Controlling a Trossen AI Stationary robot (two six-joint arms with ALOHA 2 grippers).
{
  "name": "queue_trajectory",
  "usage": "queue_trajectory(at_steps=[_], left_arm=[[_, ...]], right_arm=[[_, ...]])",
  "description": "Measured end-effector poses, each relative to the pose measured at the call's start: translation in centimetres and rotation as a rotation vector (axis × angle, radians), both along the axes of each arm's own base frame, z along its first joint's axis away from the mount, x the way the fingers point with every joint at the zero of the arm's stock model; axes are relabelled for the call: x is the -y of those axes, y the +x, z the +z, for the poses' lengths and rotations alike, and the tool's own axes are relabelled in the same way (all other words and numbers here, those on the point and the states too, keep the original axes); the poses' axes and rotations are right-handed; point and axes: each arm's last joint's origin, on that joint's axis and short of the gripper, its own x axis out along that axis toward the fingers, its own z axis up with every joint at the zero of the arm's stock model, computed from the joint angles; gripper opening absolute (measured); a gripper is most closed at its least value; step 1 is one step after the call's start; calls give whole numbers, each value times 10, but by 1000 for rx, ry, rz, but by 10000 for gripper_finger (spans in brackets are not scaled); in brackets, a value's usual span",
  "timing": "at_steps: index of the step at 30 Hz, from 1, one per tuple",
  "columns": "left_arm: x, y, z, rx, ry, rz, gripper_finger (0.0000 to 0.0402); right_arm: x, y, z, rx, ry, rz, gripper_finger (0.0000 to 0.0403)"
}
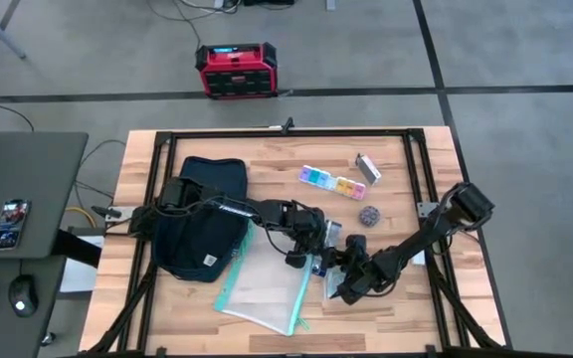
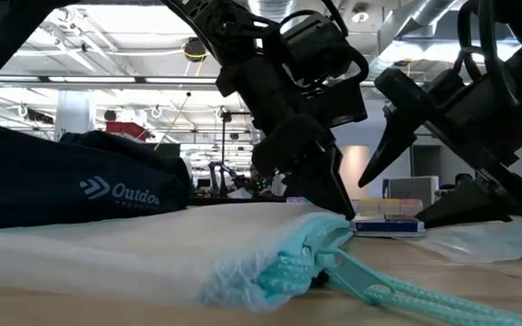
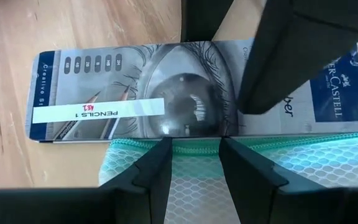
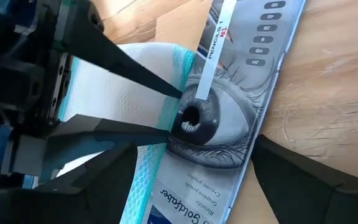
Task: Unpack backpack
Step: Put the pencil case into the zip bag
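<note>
While both arms met over the middle of the wooden table (image 1: pixel 267 333), the backpack (image 1: pixel 205 217) lay flat on the table's left part, its pale logo patch near its front edge, with the left arm stretched across it. In the low view its dark fabric with pale lettering rose at the left behind the mesh pouch (image 2: pixel 152 244).

The left gripper (image 1: pixel 306 249) hung just above the pencil tin (image 3: pixel 191 93), a flat tin printed with a large eye and a white label strip. Its fingers (image 3: pixel 157 168) stood apart, their tips at the tin's long edge where the teal-edged mesh pouch met it. Whether the tips touched the tin could not be told.

The right gripper (image 1: pixel 338 283) came in from the right side of the table, pointing toward the same tin. Its fingers (image 4: pixel 303 174) were spread wide on either side of the tin's width, holding nothing. In the right wrist view the left gripper's two dark fingers reached to the printed eye.

The mesh pouch lay between the backpack and the tin, its teal zipper pull (image 2: pixel 370 281) trailing toward the table's near edge. A pill organiser (image 1: pixel 328 181) with coloured lids sat farther back on the table, a small round dark object (image 1: pixel 368 216) near it. A red-black box (image 1: pixel 237 70) stood on the floor beyond the table.
</note>
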Motion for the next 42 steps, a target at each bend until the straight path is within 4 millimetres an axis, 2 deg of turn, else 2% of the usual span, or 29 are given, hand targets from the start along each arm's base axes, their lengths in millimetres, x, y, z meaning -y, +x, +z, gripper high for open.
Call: queue_trajectory(at_steps=[8, 14, 19, 30, 38, 42], left_arm=[[0, 0, 2, -2, 2, 7, 125], [3, 2, 3, 21, -21, -4, 125], [5, 1, -2, 53, -28, -17, 125], [6, 4, -4, 111, -27, -32, 125], [6, 5, -2, 107, -23, -33, 125], [6, 4, -2, 101, -22, -28, 125]], right_arm=[[3, -2, 16, -23, 117, 14, 305], [13, 5, 13, -31, 114, -18, 305], [19, 12, 3, -38, 82, -33, 305], [5, 14, 0, 73, -2, -8, 305], [5, 15, 0, 70, -4, 2, 305], [6, 15, 0, 54, -3, 14, 282]])
